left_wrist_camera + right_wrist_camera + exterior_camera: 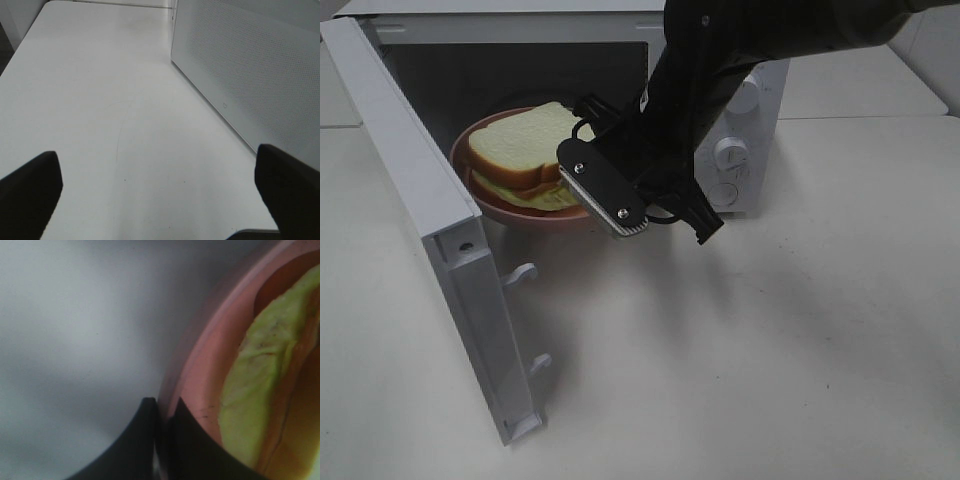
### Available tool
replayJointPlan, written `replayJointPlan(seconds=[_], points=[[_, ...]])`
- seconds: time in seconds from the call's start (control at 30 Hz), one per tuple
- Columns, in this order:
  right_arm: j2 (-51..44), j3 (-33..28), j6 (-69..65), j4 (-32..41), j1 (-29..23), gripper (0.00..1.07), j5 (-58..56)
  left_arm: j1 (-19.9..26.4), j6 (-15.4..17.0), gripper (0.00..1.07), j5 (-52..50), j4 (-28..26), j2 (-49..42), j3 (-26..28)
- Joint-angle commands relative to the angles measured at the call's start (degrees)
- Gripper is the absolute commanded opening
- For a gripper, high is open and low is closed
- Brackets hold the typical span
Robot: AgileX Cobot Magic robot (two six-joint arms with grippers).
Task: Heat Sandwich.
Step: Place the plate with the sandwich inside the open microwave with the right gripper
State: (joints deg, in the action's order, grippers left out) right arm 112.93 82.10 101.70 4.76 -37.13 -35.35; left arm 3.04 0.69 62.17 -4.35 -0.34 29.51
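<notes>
Loading step in hand: right pincer (161, 407) clenched on the pink plate's (505, 208) front rim, sandwich (525, 150) partly inside the microwave (750, 130) mouth, left pincer (159, 180) released outside the microwave's open door (430, 220); next move, as judged, calls for seating the plate fully, letting go and withdrawing.

Soft overhead light leaves the white worktop (820, 340) bright, with faint shadows under the arm (720, 70). The microwave (520, 70) interior is dim. Close up, the sandwich (255, 375) is blurred.
</notes>
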Motion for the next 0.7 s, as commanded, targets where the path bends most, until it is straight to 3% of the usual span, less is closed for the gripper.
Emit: replayJointPlan(seconds=[0.03,0.7], points=[[2.46,4.18,-1.20,0.29,0.11,0.00,-0.69,-0.40,0.17,0.98,-0.69,-0.11,-0.86,-0.11],[12.32,20.00,-11.57,-4.76,0.11,0.00,-5.04,-0.40,0.17,0.98,-0.69,-0.11,-0.86,-0.11]])
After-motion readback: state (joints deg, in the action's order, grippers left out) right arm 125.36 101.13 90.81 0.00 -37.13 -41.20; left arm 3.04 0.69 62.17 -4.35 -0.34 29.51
